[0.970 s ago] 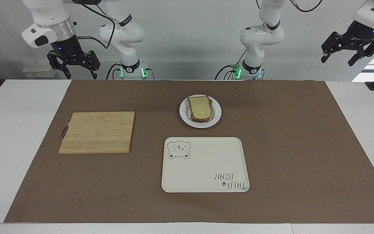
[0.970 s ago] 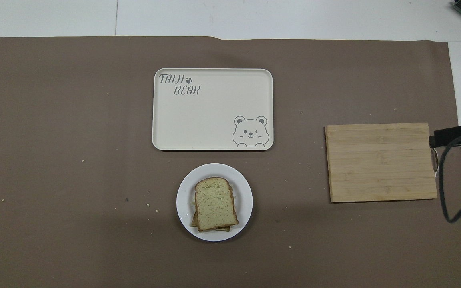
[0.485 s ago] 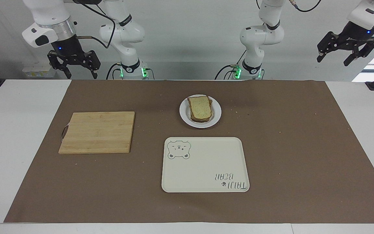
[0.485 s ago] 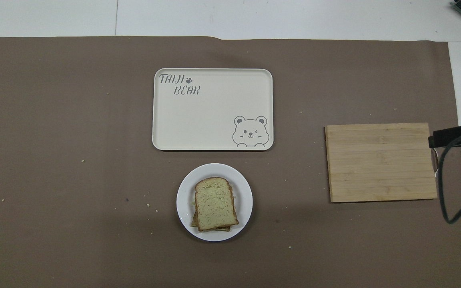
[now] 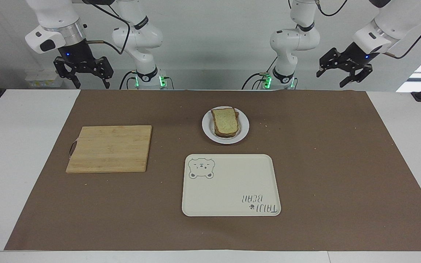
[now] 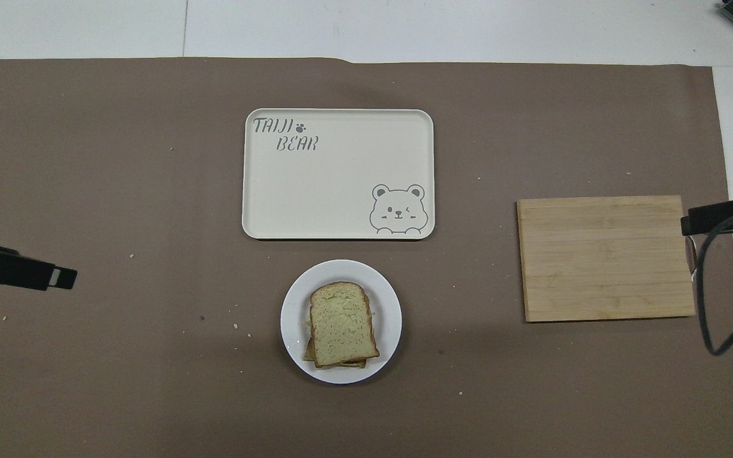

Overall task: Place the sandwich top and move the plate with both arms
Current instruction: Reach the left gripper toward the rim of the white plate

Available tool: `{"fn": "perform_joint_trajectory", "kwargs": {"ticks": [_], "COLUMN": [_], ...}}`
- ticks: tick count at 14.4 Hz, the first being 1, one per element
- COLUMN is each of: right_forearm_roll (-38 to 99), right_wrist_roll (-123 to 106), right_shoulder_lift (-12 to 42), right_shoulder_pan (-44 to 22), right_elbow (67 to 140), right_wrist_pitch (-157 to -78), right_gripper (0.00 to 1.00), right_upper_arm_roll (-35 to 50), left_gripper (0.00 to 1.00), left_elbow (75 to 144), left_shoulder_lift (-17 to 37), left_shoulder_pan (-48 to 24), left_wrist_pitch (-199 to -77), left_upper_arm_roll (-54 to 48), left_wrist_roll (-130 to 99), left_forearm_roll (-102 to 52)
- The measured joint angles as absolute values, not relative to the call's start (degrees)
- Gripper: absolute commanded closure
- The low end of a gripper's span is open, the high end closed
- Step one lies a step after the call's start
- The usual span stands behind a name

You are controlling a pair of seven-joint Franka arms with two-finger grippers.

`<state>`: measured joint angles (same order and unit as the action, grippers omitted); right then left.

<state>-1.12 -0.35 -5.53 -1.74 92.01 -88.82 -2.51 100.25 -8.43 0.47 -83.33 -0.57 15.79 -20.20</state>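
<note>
Facing view: sandwich top (image 5: 225, 122) on plate (image 5: 207, 129), well apart from both raised, open, empty claws.

Facing view: high, across the surface (image 5: 31, 146), looking toward both arm bases. Overhead view: steeply down from the robots' end, half a turn from the first. Both share the brown mat (image 5: 323, 164), tray (image 6: 315, 191) and cutting board (image 6: 602, 254).

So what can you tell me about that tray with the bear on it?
The tray is a cream rectangle with rounded corners and a low raised rim, and looks like smooth plastic. A winking bear is drawn in one corner, and the words "TAIJI BEAR" with a paw print sit in the corner diagonal to it. It lies flat on the brown paper, with nothing on it, just farther from the robots than the plate.
</note>
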Motion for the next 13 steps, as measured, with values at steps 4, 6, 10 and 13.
{"fn": "perform_joint_trajectory", "kwargs": {"ticks": [4,6,10,13], "right_forearm_roll": [-1.1,-1.1,-1.1,-1.1], "right_wrist_roll": [-0.3,-0.3,-0.3,-0.3], "right_shoulder_lift": [-5.5,-5.5,-5.5,-5.5], "right_shoulder_pan": [-1.7,-1.7,-1.7,-1.7], "right_elbow": [92.0,92.0,92.0,92.0], "right_wrist_pitch": [-88.8,-88.8,-88.8,-88.8], "right_gripper": [0.0,0.0,0.0,0.0], "right_upper_arm_roll": [-2.5,-2.5,-2.5,-2.5], "left_gripper": [0.0,0.0,0.0,0.0], "left_elbow": [115.7,123.1,134.3,141.2], "left_shoulder_lift": [-9.8,-11.0,-11.0,-10.3], "left_shoulder_pan": [-3.6,-7.1,-11.8,-15.2], "left_wrist_pitch": [-97.6,-105.3,-119.0,-128.2], "left_upper_arm_roll": [-0.9,-1.0,-1.1,-1.1], "left_wrist_roll": [16.4,16.4,19.1,22.7], "left_forearm_roll": [-27.2,-30.1,-38.8,-44.5]}}
